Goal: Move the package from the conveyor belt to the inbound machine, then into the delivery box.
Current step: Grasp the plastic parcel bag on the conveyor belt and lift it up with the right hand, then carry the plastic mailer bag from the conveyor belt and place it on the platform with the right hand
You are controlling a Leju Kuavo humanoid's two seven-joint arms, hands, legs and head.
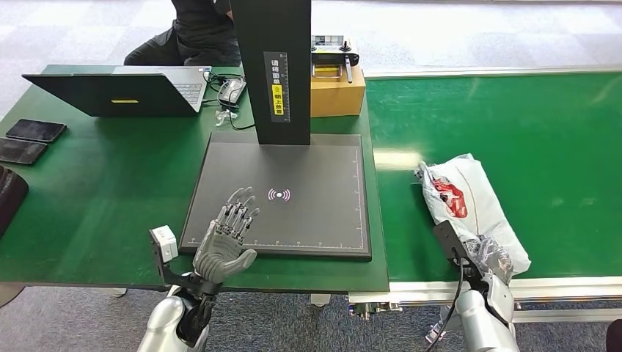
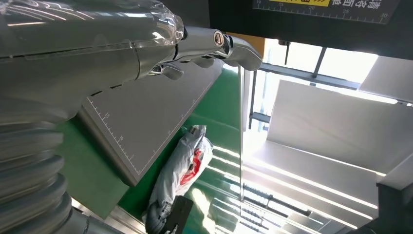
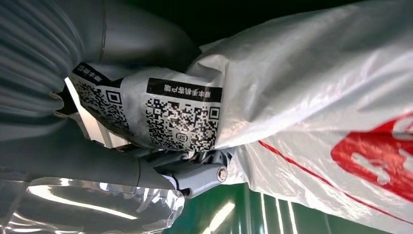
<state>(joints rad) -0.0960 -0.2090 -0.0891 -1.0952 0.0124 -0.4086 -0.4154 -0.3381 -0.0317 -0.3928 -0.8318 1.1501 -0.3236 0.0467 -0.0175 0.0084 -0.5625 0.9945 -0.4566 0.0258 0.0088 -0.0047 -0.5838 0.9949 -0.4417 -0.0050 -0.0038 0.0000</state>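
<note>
On the conveyor belt (image 1: 557,132), right of the inbound machine (image 1: 308,213), my right hand (image 1: 484,257) clamps the package (image 1: 469,209) at its near end for lifting; my left hand (image 1: 227,238) hovers spread, ready to steady it.

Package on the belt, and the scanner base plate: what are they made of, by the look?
Package: looks like thin white plastic film, glossy; it wrinkles and bunches where the right hand grips it, with red print and QR labels. Scanner base plate: probably rigid plastic or coated metal, matte dark grey, flat, with printed ruler marks.
</note>
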